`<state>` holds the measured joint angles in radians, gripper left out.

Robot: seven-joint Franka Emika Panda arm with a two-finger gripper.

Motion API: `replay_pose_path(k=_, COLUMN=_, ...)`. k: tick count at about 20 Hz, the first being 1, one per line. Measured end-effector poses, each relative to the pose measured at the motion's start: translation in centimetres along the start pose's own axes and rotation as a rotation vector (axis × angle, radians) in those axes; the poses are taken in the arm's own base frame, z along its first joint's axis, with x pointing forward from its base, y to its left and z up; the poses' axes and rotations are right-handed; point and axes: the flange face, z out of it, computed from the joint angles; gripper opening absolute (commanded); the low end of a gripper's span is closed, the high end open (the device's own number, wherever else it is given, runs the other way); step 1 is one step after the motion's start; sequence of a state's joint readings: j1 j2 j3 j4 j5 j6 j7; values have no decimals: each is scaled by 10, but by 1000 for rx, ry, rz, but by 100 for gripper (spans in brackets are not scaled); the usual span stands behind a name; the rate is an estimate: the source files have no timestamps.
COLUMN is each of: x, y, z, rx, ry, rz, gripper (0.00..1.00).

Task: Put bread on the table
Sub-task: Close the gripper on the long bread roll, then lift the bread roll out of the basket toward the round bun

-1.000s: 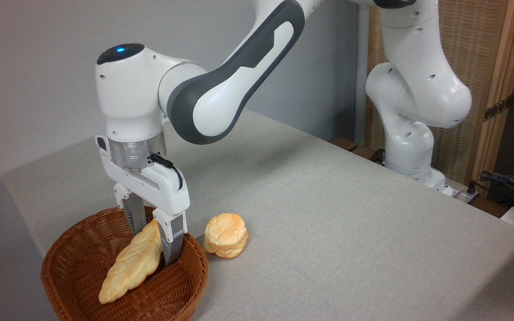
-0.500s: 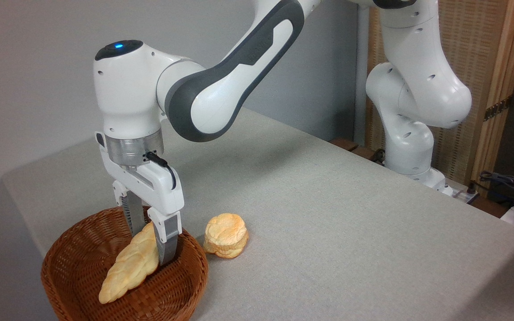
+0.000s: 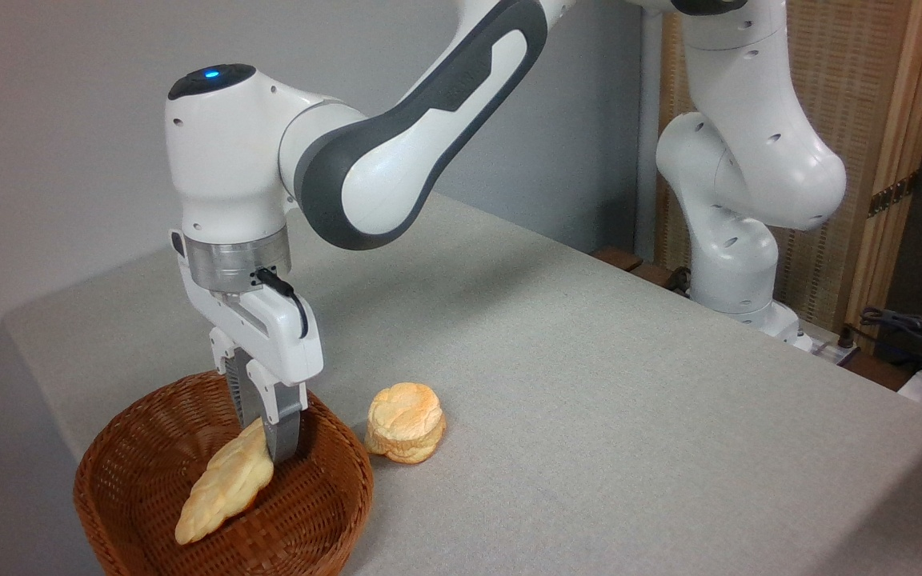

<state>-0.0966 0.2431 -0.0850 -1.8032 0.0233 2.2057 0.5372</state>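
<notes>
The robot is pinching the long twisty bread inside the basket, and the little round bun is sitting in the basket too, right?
Not quite. The camera view shows the round bun on the grey table, just outside the basket. The gripper is indeed pinching the long bread inside it.

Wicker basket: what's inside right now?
The wicker basket holds the braided loaf, tilted, its upper tip pinched by the gripper. The basket floor under the loaf and behind the near rim is hidden.
</notes>
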Motion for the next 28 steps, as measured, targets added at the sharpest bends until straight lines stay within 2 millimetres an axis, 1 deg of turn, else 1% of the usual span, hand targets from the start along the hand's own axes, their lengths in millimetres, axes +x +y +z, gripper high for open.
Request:
replay_pose_path(k=2, x=0, y=0, z=-2, rx=2, ry=3, rz=0, gripper=25)
replay_pose_path(k=5, x=1, y=-3, z=-14, rx=14, ry=20, rz=-3, gripper=26)
replay_pose_path(k=9, x=0, y=-3, z=-49, rx=46, ry=62, rz=-4, gripper=29)
replay_pose_path(k=12, x=-5, y=1, z=-74, rx=52, ry=64, rz=-4, gripper=30)
replay_pose_path(k=14, x=-12, y=5, z=-88, rx=43, ry=44, rz=-4, gripper=36)
replay_pose_path(k=15, x=-15, y=8, z=-93, rx=37, ry=34, rz=-5, gripper=37)
replay_pose_path(k=17, x=-24, y=15, z=-101, rx=7, ry=13, rz=-13, gripper=39)
replay_pose_path(k=20, x=-41, y=30, z=-107, rx=-51, ry=-35, rz=-24, gripper=41)
replay_pose_path(k=24, x=-67, y=55, z=-112, rx=-110, ry=-89, rz=-28, gripper=41)
replay_pose_path(k=26, x=-77, y=72, z=-110, rx=-134, ry=-119, rz=-13, gripper=42)
replay_pose_path(k=28, x=-82, y=89, z=-107, rx=-154, ry=-149, rz=9, gripper=61)
